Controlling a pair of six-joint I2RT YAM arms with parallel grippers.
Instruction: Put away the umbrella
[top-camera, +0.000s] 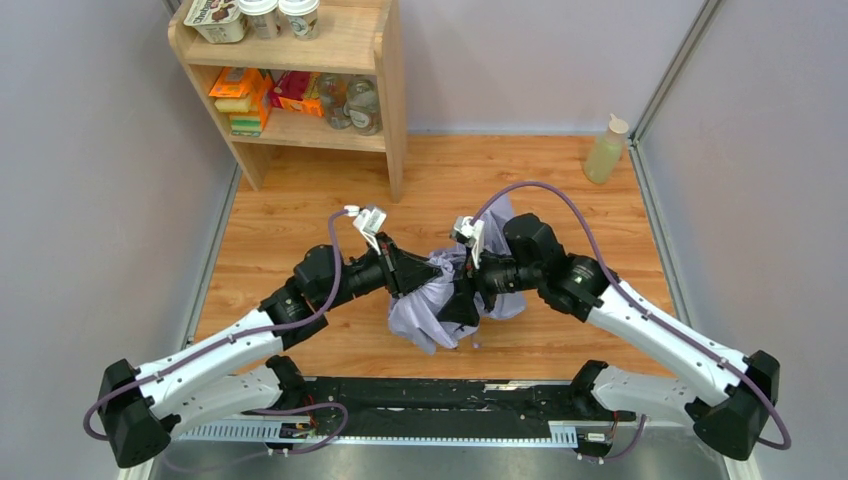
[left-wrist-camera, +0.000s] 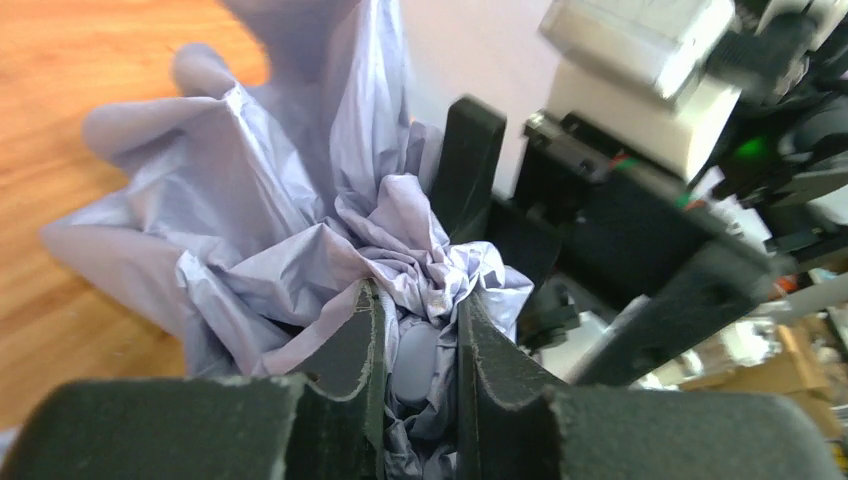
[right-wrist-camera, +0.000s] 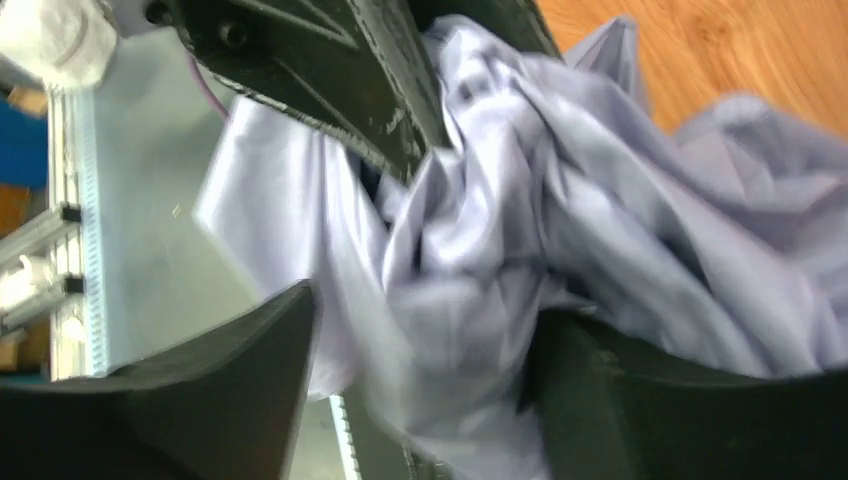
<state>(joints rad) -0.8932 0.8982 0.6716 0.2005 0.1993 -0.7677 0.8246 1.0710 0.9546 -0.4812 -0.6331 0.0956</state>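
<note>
- Step in hand, as I judge it: gathering and collapsing the canopy of the umbrella (top-camera: 432, 305). It is bunched between the two arms, not yet rolled or strapped.
- The umbrella sits just toward 6 o'clock of the middle of the worktop (top-camera: 290, 225) in the top view. It is a crumpled heap, and loose folds spill toward 6 and 7 o'clock.
- The left gripper (left-wrist-camera: 415, 300) comes in from 9 o'clock. Its fingers are drawn nearly together, pinching a wad of lilac cloth with a small, smooth, rounded lilac piece between them. This may be the handle, but I cannot tell.
- The right gripper (right-wrist-camera: 425, 320) comes in from 3 o'clock. Its fingers are spread wide around a thick twist of fabric. The cloth lies against one finger and there is a clear gap at the other, so it is not clamped.
- The next move calls for the right gripper to close on the bundle. The cloth can then be squeezed or folded inward against the left's hold without slipping out.
- Look of the thing: pale lilac, thin, glossy fabric with sharp creases and deep folds. The ribs and shaft are hidden under the cloth. The right wrist view is blurred.
- A wooden shelf (top-camera: 300, 130) stands at 11 o'clock and a bottle (top-camera: 606, 152) at 1 o'clock, both well apart from the umbrella.
</note>
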